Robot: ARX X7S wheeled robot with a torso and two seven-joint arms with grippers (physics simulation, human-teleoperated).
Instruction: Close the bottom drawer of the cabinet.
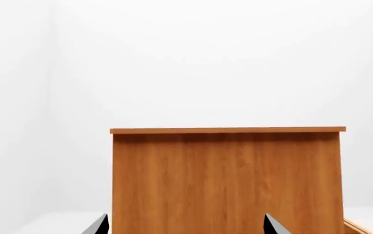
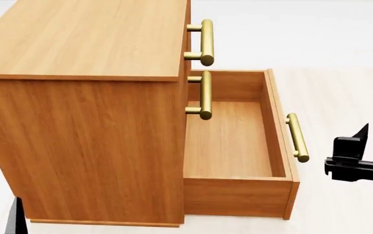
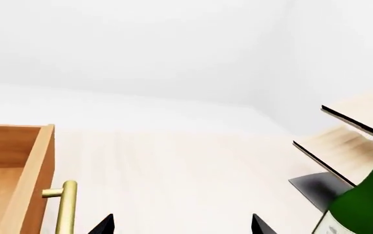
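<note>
While the bottom drawer (image 2: 238,141) stands pulled well out of the cabinet (image 2: 82,112), your task is barely begun: in the head view nothing touches the drawer, and the whole push back in is left to do. From the cabinet's centre the drawer projects toward three o'clock, its box empty and its wood floor bare. Its brass bar handle (image 2: 297,137) sits on the plain front at the outer end. The two upper drawers look shut, their handles (image 2: 206,43) stacked at about twelve o'clock from the open box. Your right gripper (image 2: 352,163) hangs at about four o'clock from the handle, near it but apart. I cannot tell from this view how its jaws stand. Only a dark sliver of your left arm shows at seven o'clock.

Turning to the left wrist view, you face a plain side panel of the cabinet. The two dark fingertips (image 1: 98,225) of the left gripper (image 1: 185,226) are spread wide, with nothing between them.

Looking through the right wrist view, the right gripper is spread too, both dark tips (image 3: 105,225) wide apart and empty. The drawer's corner and handle lie just beside one tip, not touching. On the far side are a pale slanted rack (image 3: 349,141) and a green bottle (image 3: 362,200), well clear of the drawer.
</note>
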